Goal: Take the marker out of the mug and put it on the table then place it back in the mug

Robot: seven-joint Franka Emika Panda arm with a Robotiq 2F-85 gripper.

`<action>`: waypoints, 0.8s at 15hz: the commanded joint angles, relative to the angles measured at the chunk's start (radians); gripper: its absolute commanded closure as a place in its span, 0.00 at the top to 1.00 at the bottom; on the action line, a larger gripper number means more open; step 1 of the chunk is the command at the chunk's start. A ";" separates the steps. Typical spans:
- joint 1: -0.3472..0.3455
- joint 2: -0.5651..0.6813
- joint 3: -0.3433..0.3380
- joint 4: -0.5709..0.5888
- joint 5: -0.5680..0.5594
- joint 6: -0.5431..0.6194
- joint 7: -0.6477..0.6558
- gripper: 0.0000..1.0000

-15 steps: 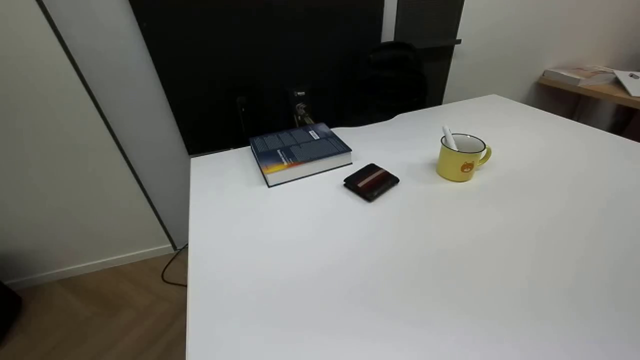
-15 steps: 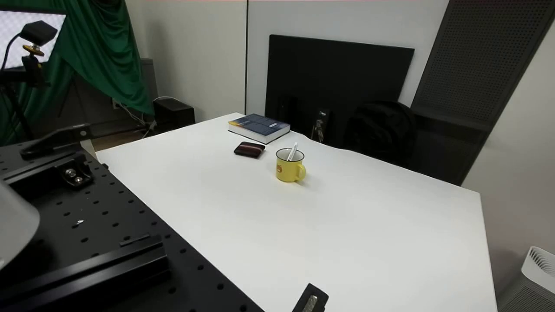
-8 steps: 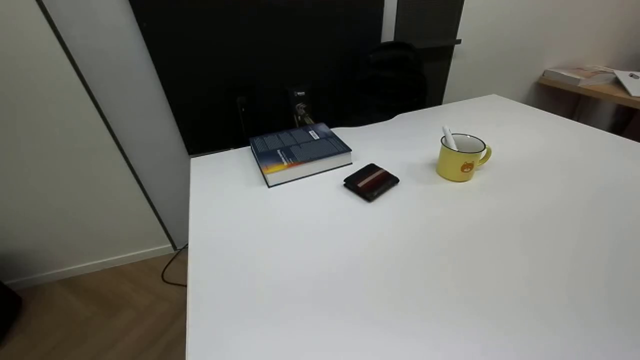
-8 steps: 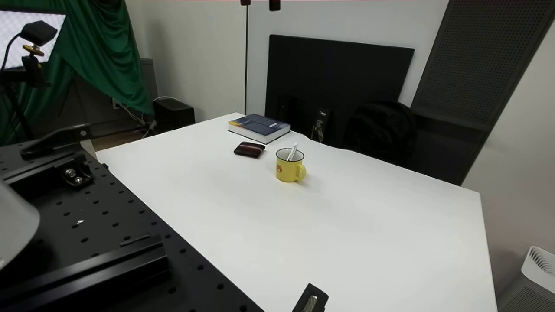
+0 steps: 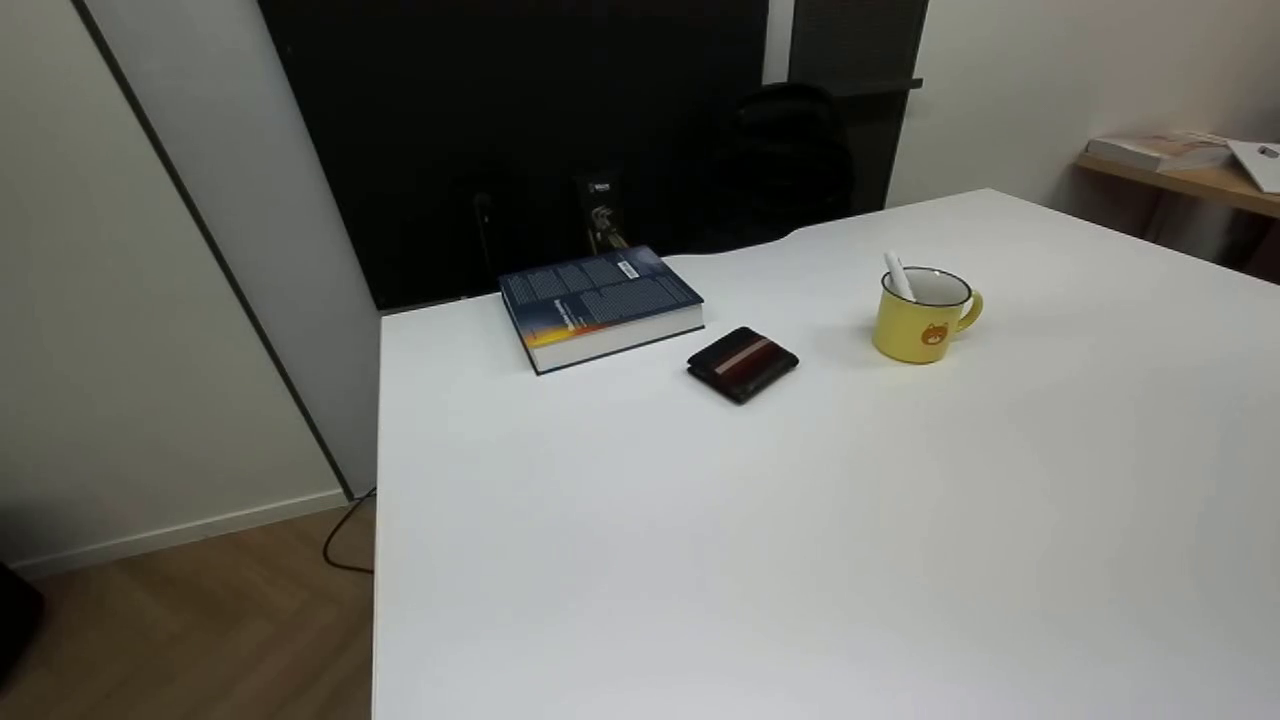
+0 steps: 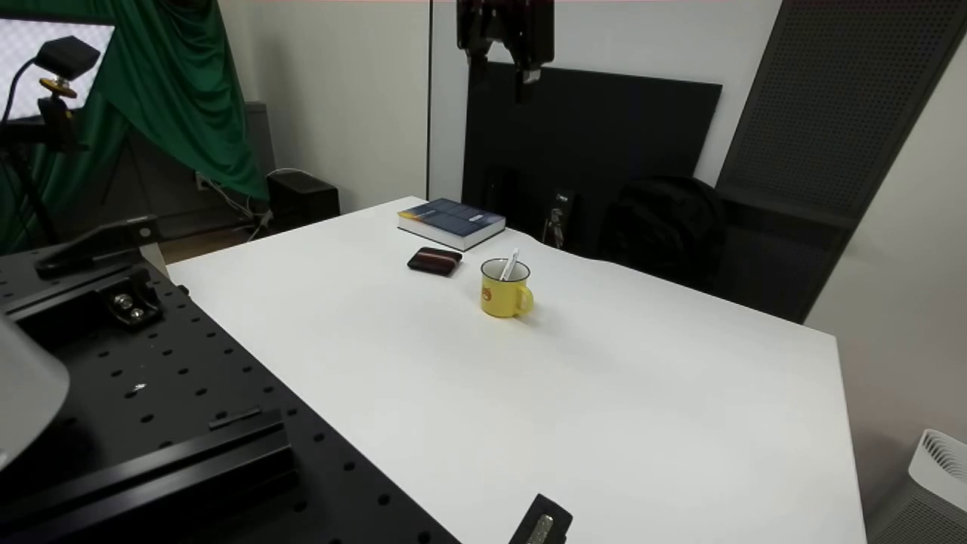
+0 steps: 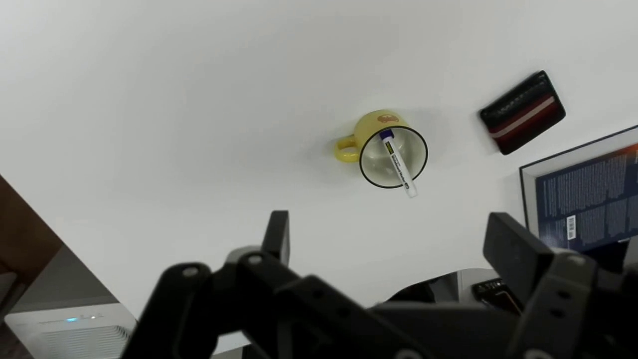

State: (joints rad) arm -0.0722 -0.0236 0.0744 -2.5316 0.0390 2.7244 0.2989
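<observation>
The yellow mug [image 5: 911, 332] with a dark rim and side handle stands upright on the white table [image 5: 640, 540]; it also shows in an exterior view [image 6: 499, 299] and the wrist view [image 7: 371, 124]. The marker [image 7: 397, 164] is white with a dark blue-purple end. It leans inside the mug, that end down, its white end sticking out over the rim; it shows in both exterior views [image 5: 899, 277] [image 6: 510, 264]. My gripper [image 6: 501, 79] is high above the table, apart from the mug. In the wrist view the gripper [image 7: 391, 239] is open, with nothing between its fingers.
A dark wallet with a stripe [image 5: 743, 364] lies beside the mug. A thick blue book [image 5: 602, 306] lies beyond the wallet near the table's edge. A black panel [image 6: 589, 136] and a black backpack [image 6: 665, 227] stand behind the table. A white appliance [image 6: 929, 483] stands on the floor.
My gripper has come down into an exterior view from above its top edge, lower now than half a second ago. The mug, marker, wallet and book have not moved.
</observation>
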 commanded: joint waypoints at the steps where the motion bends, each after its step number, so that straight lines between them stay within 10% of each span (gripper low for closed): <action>1: 0.022 0.212 -0.040 0.145 0.008 -0.015 0.048 1.00; 12: 0.055 0.260 -0.063 0.186 0.065 -0.071 0.015 1.00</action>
State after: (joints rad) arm -0.0473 0.2232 0.0423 -2.3609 0.1035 2.6616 0.3084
